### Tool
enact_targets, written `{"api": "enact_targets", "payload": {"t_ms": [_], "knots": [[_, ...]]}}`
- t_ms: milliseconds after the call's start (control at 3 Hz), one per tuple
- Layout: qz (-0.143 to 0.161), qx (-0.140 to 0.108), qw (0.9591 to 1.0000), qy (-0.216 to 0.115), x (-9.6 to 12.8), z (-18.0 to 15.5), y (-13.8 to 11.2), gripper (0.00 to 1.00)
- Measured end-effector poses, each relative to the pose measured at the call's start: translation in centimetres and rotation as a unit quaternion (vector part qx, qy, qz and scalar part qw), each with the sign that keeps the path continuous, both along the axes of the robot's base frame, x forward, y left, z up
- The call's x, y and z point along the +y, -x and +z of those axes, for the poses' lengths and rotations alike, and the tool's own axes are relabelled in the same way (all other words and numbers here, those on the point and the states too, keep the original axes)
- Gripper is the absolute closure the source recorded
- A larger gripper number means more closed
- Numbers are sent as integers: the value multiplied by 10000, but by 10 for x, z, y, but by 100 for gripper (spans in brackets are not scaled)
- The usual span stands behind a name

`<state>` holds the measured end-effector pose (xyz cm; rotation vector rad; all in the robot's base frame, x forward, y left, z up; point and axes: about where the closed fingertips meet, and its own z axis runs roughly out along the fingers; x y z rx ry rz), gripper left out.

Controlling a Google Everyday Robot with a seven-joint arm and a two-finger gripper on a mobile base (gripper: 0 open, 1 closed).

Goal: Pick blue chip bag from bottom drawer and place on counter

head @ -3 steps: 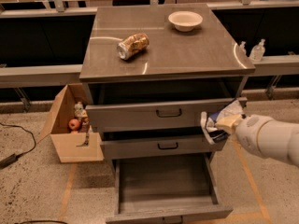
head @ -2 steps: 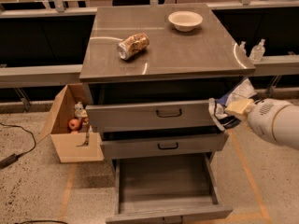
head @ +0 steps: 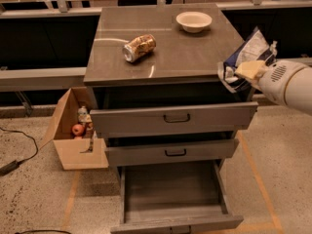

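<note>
1. Wide grey metal bottom drawer (head: 170, 189) is pulled out and its floor is bare, so the pick looks done.
2. Two grey drawers with black handles, (head: 173, 118) and (head: 173, 152), sit above it, both ajar. An open cardboard box (head: 80, 152) with small items stands on the floor to the left.
3. Beige two-finger gripper (head: 247, 71) is at the right edge of the counter, near the front right corner, pinching the crumpled dark-blue foil chip bag (head: 246, 50) from the right side.
4. Change: a second ago the bag hung beside the top drawer front; now it is up at the level of the counter's edge (lift roughly complete).
5. Grey brushed-metal counter (head: 190, 57): the bag is airborne and not yet placed. Likely next is a move inward, then release.
6. Dented gold-brown can (head: 139, 48) lies left of centre, and a white bowl (head: 194, 21) sits towards the back right corner. The front right area looks free.
</note>
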<state>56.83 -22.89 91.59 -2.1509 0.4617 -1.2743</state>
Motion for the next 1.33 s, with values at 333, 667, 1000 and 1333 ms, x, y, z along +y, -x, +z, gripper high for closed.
{"api": "enact_targets", "payload": {"t_ms": [333, 667, 1000, 1333], "knots": [[115, -511, 9986, 18, 5, 29, -44, 100], [211, -950, 9952, 109, 18, 41, -87, 100], [286, -1154, 9926, 252, 35, 42, -133, 82], [314, -1108, 9925, 409, 51, 28, -177, 59]]}}
